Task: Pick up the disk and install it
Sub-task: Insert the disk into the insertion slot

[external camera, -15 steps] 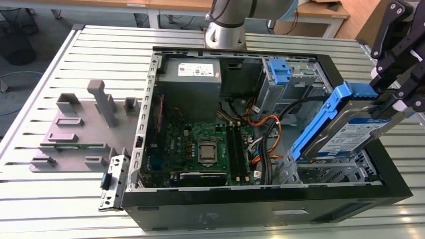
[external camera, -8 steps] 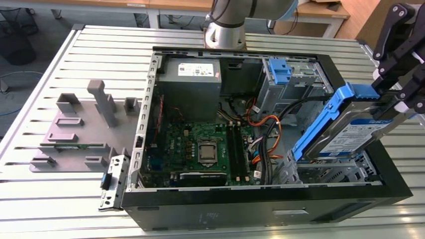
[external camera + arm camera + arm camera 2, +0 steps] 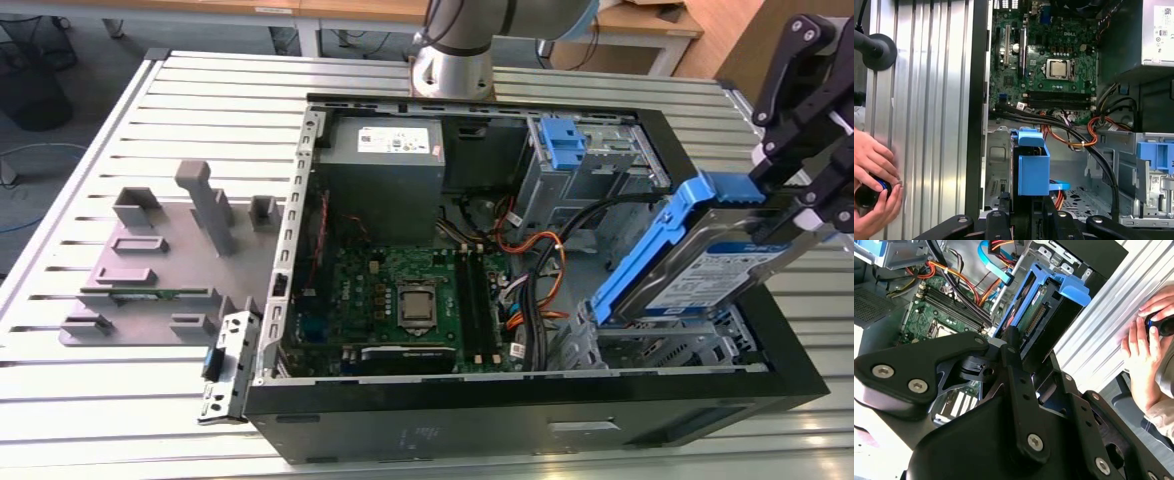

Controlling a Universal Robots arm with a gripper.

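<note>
Here the gripper (image 3: pixel 797 212) has its fingers clamped on the disk (image 3: pixel 701 275), holding it tilted just above the drive bay (image 3: pixel 654 345) at the exterior view's right of the open computer case (image 3: pixel 534 412). It looks stiff, fairly heavy and shock-sensitive, best held across its 2 long edges by the blue rails (image 3: pixel 645 250). The case lies on a slatted metal table (image 3: pixel 94 400), with a person's hands (image 3: pixel 874 172) close beside it.

The end effector (image 3: pixel 1026 220) hides the disk's (image 3: pixel 1033 167) held end in both wrist views.
</note>
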